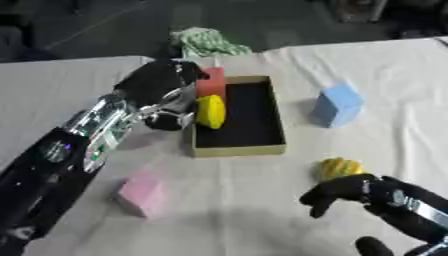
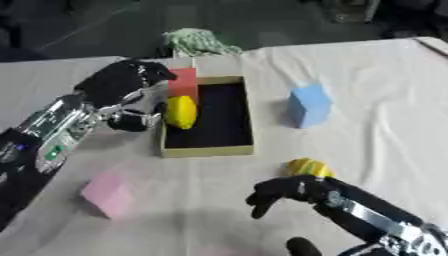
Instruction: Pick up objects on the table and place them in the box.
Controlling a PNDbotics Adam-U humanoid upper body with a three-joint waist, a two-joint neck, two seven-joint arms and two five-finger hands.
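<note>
The robot's right hand (image 2: 282, 192), its fingers bent and holding nothing, hangs just by the small yellow bumpy thing (image 1: 339, 167) on the white table (image 1: 367, 75), which looks light and best held by its sides, while the left hand (image 1: 162, 82) sits curled by the flat cardboard box (image 1: 278, 120).

Box (image 1: 278, 131): shallow, tan walls, black floor, mid-table, open. Lemon (image 1: 210, 111) and red block (image 1: 211, 82) at its left wall. Blue block (image 1: 337, 105) near right edge. Pink block (image 1: 143, 193) near front-left. Yellow object (image 1: 339, 167) front-right.
</note>
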